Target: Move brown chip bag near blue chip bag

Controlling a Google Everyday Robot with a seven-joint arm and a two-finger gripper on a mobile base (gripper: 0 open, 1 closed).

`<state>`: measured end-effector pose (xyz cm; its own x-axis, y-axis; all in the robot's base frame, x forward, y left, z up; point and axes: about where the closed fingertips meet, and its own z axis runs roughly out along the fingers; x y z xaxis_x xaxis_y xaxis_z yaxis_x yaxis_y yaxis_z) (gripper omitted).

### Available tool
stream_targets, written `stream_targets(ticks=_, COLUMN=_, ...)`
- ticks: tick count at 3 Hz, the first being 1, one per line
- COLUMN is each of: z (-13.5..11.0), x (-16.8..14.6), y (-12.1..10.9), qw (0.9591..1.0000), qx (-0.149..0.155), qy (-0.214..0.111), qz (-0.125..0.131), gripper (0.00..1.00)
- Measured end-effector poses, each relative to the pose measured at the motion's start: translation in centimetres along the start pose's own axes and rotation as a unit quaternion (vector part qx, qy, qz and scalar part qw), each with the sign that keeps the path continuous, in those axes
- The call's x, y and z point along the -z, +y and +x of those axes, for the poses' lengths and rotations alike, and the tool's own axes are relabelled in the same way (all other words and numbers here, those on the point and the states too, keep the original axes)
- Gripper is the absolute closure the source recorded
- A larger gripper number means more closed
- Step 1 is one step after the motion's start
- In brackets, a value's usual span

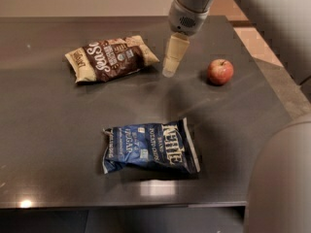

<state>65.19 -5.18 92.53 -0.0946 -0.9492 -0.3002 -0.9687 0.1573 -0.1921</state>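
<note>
Where the arm stood: the grey arm (190,6) hung from the top edge of the view, right of centre, over the far half of the dark tabletop (53,115).
Gripper: the cream gripper (168,72) pointed down and a little to the left from the arm's end. Its tip was well above the tabletop, between the brown bag (111,57) and the apple (220,72), and nearer the bag.
Grip: how far it was open could not be told from this side. Nothing showed in its hold.
Brown bag: it lay flat on the far left part of the tabletop, lettering up, long side slightly tilted. Its right cream end was just beside the gripper's tip in the view, but well below it.
Blue bag: the blue bag (150,147) lay flat near the front edge, about centre, with the white lettering up. It was well apart from the brown bag and from the gripper.
Apple: it was red and sat on the tabletop to the right of the gripper, apart from both bags.
</note>
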Motion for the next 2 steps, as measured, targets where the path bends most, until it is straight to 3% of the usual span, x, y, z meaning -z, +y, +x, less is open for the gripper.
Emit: stream_targets(ticks=2, z=-2.5, x=-5.4, y=-4.3, qw=0.9976, qx=-0.066, qy=-0.017, qz=-0.010, gripper=0.00)
